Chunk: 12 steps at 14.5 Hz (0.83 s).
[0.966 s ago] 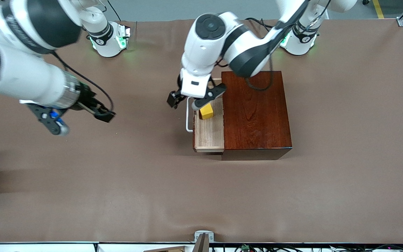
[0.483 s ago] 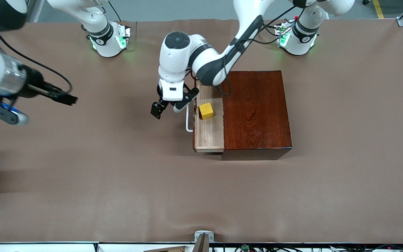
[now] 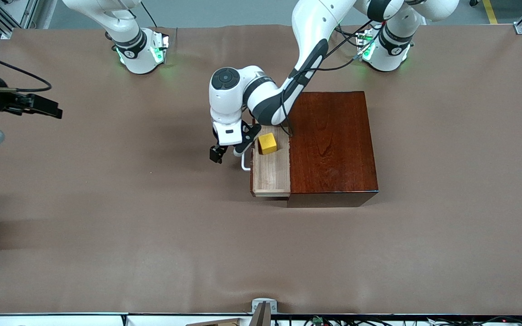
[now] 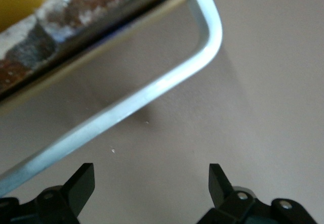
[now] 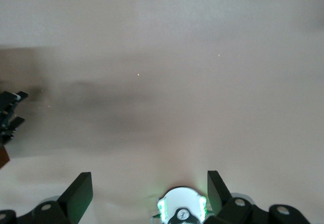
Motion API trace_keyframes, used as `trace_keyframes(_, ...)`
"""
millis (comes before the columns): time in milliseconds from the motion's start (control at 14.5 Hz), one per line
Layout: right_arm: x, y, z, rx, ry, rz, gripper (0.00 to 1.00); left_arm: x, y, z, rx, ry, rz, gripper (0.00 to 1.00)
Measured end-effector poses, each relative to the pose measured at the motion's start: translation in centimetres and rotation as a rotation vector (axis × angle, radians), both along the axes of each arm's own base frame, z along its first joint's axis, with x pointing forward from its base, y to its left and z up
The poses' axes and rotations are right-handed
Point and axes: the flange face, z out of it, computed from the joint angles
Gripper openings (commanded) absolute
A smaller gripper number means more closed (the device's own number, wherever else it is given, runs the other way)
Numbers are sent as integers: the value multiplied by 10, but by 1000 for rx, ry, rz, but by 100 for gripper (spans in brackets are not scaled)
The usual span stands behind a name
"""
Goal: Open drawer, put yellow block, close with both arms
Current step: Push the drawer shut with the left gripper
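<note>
The pale light-wood drawer, centre of the front frame, stood pulled out of its glossy reddish-brown wooden box, with the small bright yellow cube resting inside near its upper end, so the placing looked done. The left claw hung low over the brown tabletop just beside the white U-shaped bar handle, fingers spread wide and holding nothing, probably positioned to push the drawer shut. At the frame's upper-left edge the right claw waited over bare tabletop, likewise wide open and empty, well apart from the drawer.
</note>
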Motion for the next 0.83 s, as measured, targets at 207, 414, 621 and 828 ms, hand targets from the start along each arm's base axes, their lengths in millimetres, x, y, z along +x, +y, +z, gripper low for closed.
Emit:
trace_keyframes(207,-10,-18,-8,28,-55,93,100,7,17,0,111,50,37,100)
trace_keyframes(414,-27,-16,-5,34,-77,121,100,26,50,2,242,115,51,100)
trace_keyframes(621,-33,-15,-3,34,-78,127,100,43,82,10,322,182,60,100)
trace_keyframes(828,-33,-15,-4,33,-79,129,100,46,85,11,320,192,64,100)
